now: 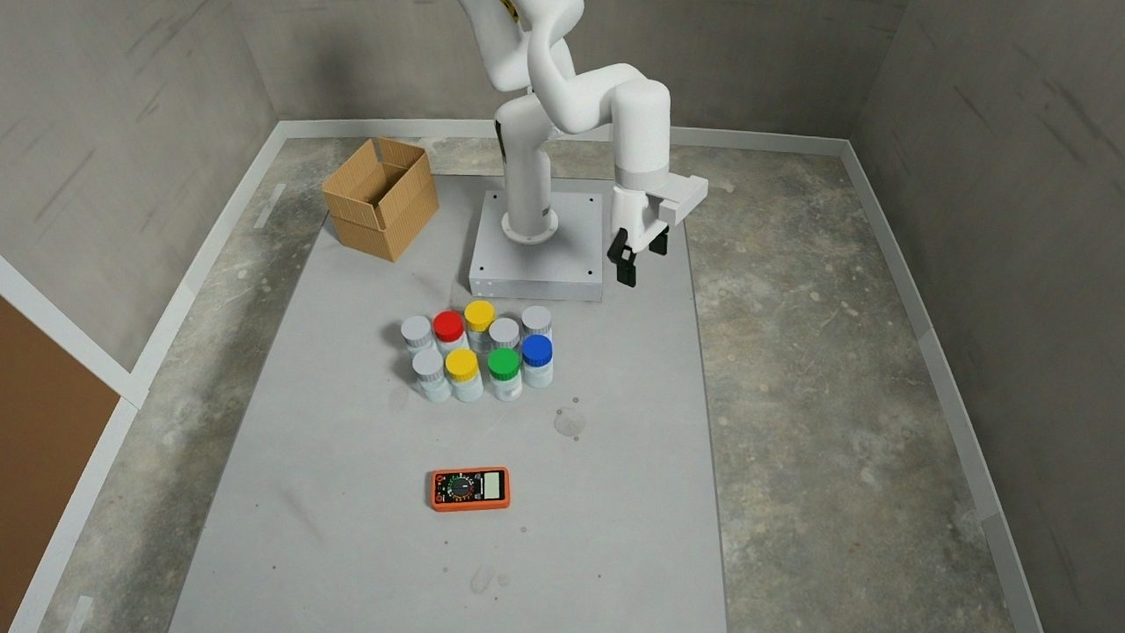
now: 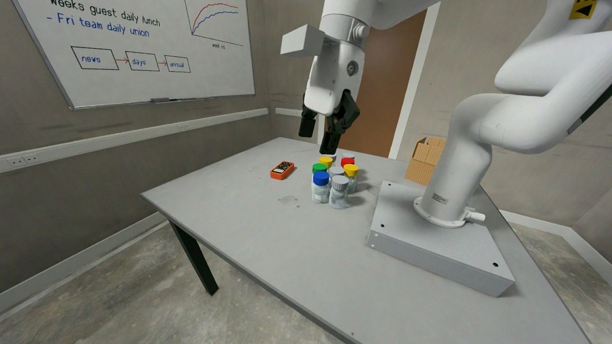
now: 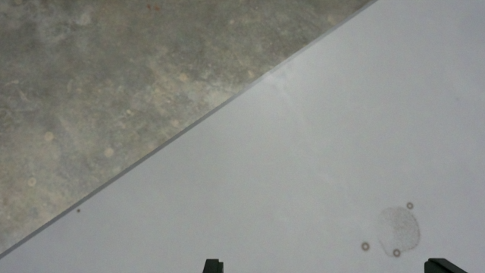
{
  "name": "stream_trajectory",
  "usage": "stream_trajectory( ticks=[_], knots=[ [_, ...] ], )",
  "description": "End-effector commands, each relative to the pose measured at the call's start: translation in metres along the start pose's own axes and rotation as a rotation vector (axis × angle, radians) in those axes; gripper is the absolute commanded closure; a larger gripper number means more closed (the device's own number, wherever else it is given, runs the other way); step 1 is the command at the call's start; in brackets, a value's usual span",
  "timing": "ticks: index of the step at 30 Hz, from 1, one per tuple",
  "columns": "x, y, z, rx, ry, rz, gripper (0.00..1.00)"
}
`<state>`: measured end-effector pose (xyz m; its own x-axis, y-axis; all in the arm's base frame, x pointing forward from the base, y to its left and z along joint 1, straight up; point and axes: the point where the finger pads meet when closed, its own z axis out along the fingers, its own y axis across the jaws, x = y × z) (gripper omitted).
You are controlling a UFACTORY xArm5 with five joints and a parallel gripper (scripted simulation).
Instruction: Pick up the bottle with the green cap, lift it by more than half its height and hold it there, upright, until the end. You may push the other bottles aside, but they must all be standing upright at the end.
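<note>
Spread to its widest and holding nothing, the black two-fingered gripper (image 1: 637, 254) hangs high in the air beside the arm's grey base plate (image 1: 585, 291), near the table's right-hand edge as the top view frames it. The wrist view shows only bare grey table top (image 3: 341, 133), the table's edge, concrete floor (image 3: 95, 76) and the two fingertips at the bottom of the frame; no bottle appears in it, so the gripper is not yet over the cluster.

The clear bottle with the green cap (image 1: 503, 371) stands upright on the table, below the gripper and off to one side: in the top view it lies down and to the left of the fingers, farther from the base. Its long axis is vertical, so I judge a grasp would come either straight down over the cap or level against the body.

It sits in the front row of a tight cluster, touching or nearly touching the yellow-capped bottle (image 1: 462, 373) on one side and the blue-capped bottle (image 1: 537, 359) on the other, with a grey-capped bottle (image 1: 504, 333) just behind. The side away from the base faces open table, so that looks the freest approach; fingers pushed between neighbours could tip them.

Farther out, an orange multimeter (image 1: 469, 489) lies well beyond the cluster, and an open cardboard box (image 1: 381, 196) stands on the far side of the base.
</note>
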<state>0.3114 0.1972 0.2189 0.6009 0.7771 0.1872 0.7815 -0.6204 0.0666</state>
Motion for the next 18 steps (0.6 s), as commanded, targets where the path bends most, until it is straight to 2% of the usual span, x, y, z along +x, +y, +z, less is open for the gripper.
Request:
stream_trajectory(
  ticks=[1,17,18],
  knots=[
    [0.0012,0.0004,-0.0013,-0.001,0.004,0.000,0.00],
    [0.0012,0.0004,-0.0013,-0.001,0.004,0.000,0.00],
    [0.0008,0.0012,-0.0013,-0.002,0.003,0.001,0.21]
  ],
)
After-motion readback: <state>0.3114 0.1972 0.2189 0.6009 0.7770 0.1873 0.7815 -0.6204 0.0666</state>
